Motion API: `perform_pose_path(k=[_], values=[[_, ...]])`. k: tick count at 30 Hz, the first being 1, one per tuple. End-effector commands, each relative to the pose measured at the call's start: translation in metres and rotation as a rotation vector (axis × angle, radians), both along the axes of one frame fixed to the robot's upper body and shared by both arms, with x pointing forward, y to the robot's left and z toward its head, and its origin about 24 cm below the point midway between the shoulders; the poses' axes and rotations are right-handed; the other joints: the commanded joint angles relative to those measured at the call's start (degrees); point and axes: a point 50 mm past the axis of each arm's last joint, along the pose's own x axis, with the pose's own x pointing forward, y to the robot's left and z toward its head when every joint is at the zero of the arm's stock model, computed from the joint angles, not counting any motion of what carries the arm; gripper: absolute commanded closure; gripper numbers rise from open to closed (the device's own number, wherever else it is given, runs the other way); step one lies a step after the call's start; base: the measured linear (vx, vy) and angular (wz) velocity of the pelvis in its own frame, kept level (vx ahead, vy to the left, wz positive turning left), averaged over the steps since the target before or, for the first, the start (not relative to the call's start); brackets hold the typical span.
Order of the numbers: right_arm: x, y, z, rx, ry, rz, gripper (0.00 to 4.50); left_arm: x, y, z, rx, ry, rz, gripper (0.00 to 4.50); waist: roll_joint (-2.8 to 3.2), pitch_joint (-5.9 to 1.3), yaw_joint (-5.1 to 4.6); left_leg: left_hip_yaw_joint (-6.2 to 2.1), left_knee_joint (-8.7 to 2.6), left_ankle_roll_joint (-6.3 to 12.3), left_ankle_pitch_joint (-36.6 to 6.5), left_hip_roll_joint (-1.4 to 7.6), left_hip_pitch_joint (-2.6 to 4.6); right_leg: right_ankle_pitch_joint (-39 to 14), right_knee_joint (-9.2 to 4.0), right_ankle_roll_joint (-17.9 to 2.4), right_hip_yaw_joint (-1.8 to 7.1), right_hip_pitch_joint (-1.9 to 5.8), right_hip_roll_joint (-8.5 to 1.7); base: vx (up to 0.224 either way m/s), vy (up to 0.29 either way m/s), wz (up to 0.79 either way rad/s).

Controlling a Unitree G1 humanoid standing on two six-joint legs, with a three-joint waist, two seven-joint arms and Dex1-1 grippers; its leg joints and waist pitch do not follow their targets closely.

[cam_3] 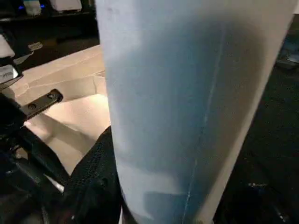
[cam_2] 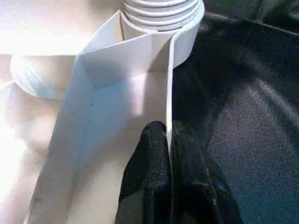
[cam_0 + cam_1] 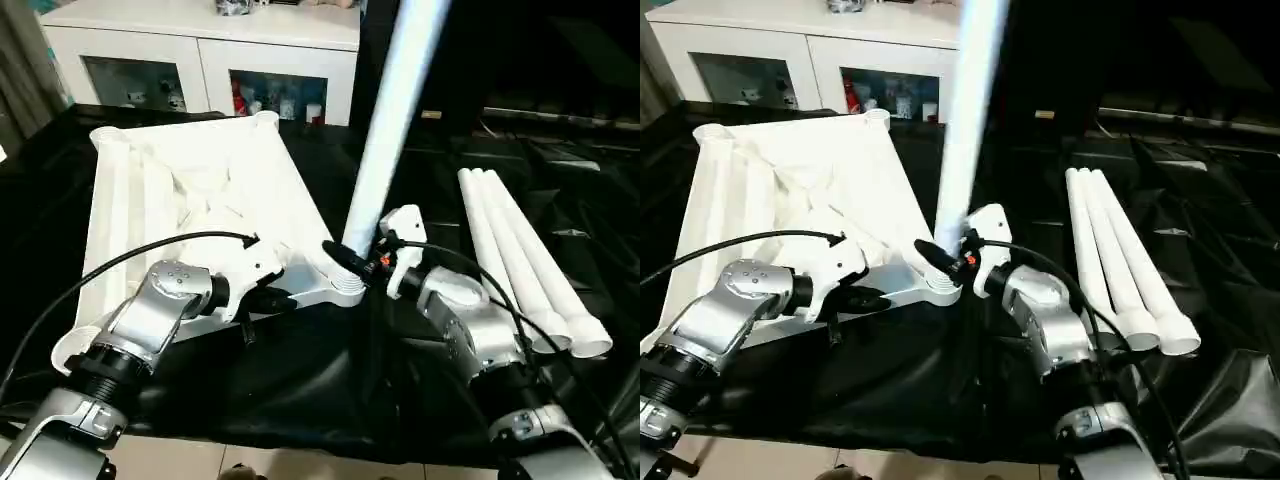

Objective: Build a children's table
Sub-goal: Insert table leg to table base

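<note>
Left hand [image 3: 268, 297] pinched shut on tabletop [image 3: 190, 200] rim. Right hand [image 3: 352, 262] half open, clamping upright leg [image 3: 392, 120] at corner socket [image 3: 345, 288] beside it. Risk: leg tilts, jams; top skids on surface [image 3: 330, 380].

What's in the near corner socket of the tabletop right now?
A white leg stands upright in the near corner socket of the tabletop, held by the right gripper. How deep its end sits inside the socket is hidden.
</note>
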Motion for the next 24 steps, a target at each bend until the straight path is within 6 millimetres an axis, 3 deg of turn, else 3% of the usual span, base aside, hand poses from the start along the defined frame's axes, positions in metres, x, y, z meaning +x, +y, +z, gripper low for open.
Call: perform_pose_path(k=[1,8,16,17,19,24], values=[[-0.015,0.005,-0.034,-0.075,0.152,0.059,2.60,0.011,-0.005,0.019,-0.065,-0.105,0.022,4.50,-0.43,-3.14,-0.12,-1.81,-5.48,-0.21,-14.8,3.67,0.64,-30.5,-6.28,-6.8,3.57,1.59,-6.27,0.000,0.000,0.00],[-0.009,-0.006,-0.031,0.118,0.178,-0.081,2.60,0.010,-0.006,0.018,-0.065,-0.121,0.035,4.50,-0.68,-3.07,-0.20,-1.92,-5.64,-0.23,-16.0,3.75,0.71,-32.5,-6.61,-6.3,3.52,1.41,-6.43,0.000,0.000,0.00],[-0.017,-0.006,-0.039,0.055,0.128,-0.058,2.60,0.010,-0.004,0.019,-0.056,-0.125,0.037,4.50,-0.52,-2.95,-0.14,-2.00,-5.83,-0.55,-17.4,3.79,0.81,-33.7,-6.90,-6.0,3.48,1.19,-6.55,0.000,0.000,0.00],[-0.019,-0.004,-0.040,0.031,0.111,-0.045,2.60,0.010,-0.004,0.019,-0.053,-0.126,0.037,4.50,-0.27,-2.92,-0.07,-2.07,-5.88,-0.60,-17.6,3.80,0.85,-33.9,-6.89,-6.0,3.46,1.19,-6.58,0.000,0.000,0.00],[-0.021,-0.001,-0.040,0.026,0.099,-0.034,2.60,0.010,-0.003,0.019,-0.048,-0.121,0.034,4.50,-0.41,-2.91,-0.12,-2.07,-5.97,-0.69,-17.7,3.75,0.69,-34.1,-6.93,-5.8,3.50,1.27,-6.50,0.000,0.000,0.00],[-0.019,0.004,-0.042,0.021,0.158,-0.006,2.60,0.009,-0.002,0.018,-0.034,-0.113,0.017,4.50,-0.19,-2.92,-0.25,-2.25,-6.14,-0.67,-18.8,3.82,0.83,-34.7,-7.05,-6.0,3.43,1.23,-6.52,0.000,0.000,0.00]])
